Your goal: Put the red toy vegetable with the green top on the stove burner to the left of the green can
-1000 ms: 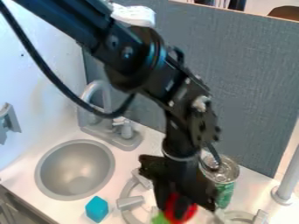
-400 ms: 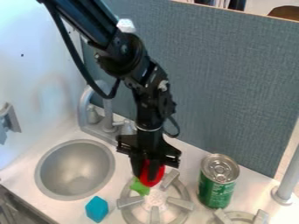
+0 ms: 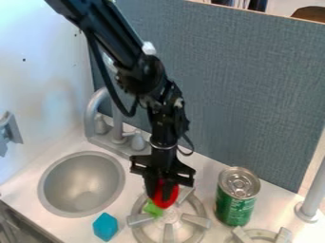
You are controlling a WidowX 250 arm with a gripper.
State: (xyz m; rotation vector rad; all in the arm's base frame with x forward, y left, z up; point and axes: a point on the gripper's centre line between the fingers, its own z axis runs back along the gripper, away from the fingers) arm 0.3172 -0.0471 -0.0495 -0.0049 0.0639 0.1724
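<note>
Over the left stove burner (image 3: 141, 232) hangs the black gripper (image 3: 162, 193), its fingers closed around a red toy (image 3: 164, 203) with a green end. The red part bulges out between and below the fingers; the green end (image 3: 152, 209) points down and to the left, over the burner's edge. Whether the toy touches the burner, I cannot tell. A blue block (image 3: 105, 226) lies left of the burner, on the counter, and a green can (image 3: 234, 204) with a silver top stands upright to its right.
The round grey sink (image 3: 49, 178) is set in the counter at the left, with a grey faucet (image 3: 95, 107) behind it. A second burner (image 3: 260, 234) is at the bottom right, near a grey post (image 3: 313, 194). A grey-blue panel (image 3: 254, 95) rises behind.
The arm has moved left and farther from the camera with the red toy, uncovering the burner and the can. Most recently it has shifted slightly toward the bottom of the view.
</note>
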